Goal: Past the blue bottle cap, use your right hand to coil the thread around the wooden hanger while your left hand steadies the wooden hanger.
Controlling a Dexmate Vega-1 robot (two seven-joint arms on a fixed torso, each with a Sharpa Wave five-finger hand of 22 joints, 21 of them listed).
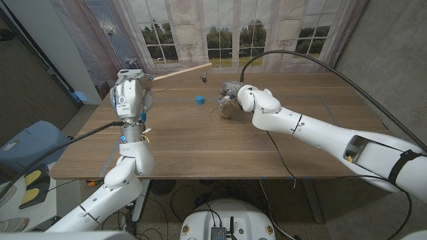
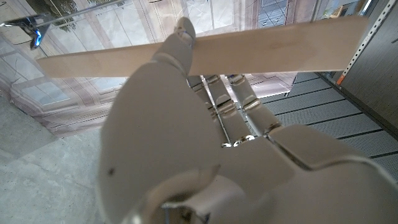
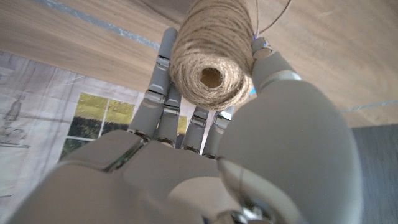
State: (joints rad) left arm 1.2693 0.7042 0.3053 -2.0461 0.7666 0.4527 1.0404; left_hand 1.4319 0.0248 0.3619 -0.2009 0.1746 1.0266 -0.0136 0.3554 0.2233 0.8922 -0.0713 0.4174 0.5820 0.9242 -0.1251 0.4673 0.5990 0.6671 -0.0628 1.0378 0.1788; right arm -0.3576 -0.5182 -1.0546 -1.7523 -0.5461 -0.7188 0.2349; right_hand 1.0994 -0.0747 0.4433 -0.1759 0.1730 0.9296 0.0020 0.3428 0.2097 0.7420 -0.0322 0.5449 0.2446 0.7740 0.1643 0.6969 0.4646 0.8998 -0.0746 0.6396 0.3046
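- Left hand (image 1: 131,93) up at the table's (image 1: 200,143) left side, gripping the hanger (image 1: 181,71), which sticks out toward the middle.
- Right hand (image 1: 230,100) gripping the twine spool (image 3: 211,59), low over the table.
- Blue cap (image 1: 199,100) just left of that hand.
- Loose thread (image 1: 243,137) lying on the wood.

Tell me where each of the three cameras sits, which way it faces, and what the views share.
Head view: fixed on the robot's head, looking down over the wooden table; both arms enter from the bottom corners, left hand holding up the wooden hanger, right hand near the blue bottle cap.
Left wrist view: on the left wrist, looking along the hand's palm, its fingers on the hanger.
Right wrist view: on the right wrist, looking along the hand's palm at the spool of thread it holds.
Shared: the hanger shows in head and left wrist views.
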